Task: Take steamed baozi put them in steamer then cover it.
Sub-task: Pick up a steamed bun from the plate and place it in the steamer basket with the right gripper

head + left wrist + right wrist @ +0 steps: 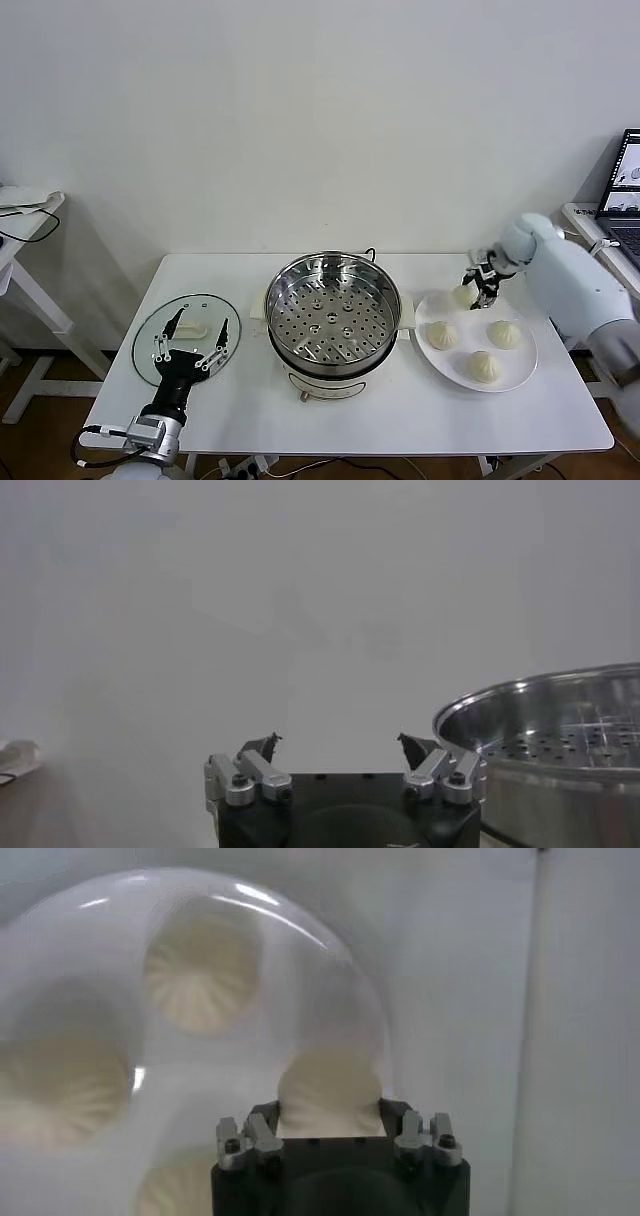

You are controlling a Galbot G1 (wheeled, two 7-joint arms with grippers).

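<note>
Head view first: we're on the opening step, the pick of the first bun. Our right gripper (476,287) is down at the far left edge of the white plate (520,372), and its jaws are pinched in on one steamed baozi (463,296). Three more buns sit on the plate, near one another but apart. The steamer (333,312) stands open at the middle of the counter (400,410), its perforated tray bare, so nothing is loaded yet by our reckoning. The cover (187,336) lies flat on the counter to the steamer's left, and our left gripper (190,352) hangs over it, jaws spread wide, holding nothing.

Left wrist view: the two fingertips (266,746) stand well apart with nothing between them, and the steamer's rim (520,695) shows off to one side. This arm looks to be waiting.

Right wrist view: the held bun (330,1093) sits right between the jaws, touching both, and pleated buns lie farther out on the plate (330,958).

Next, we judge, comes a clean lift off the plate, then a carry across to the steamer tray. The grip should stay gentle, since a soft bun may well squash or slip.
</note>
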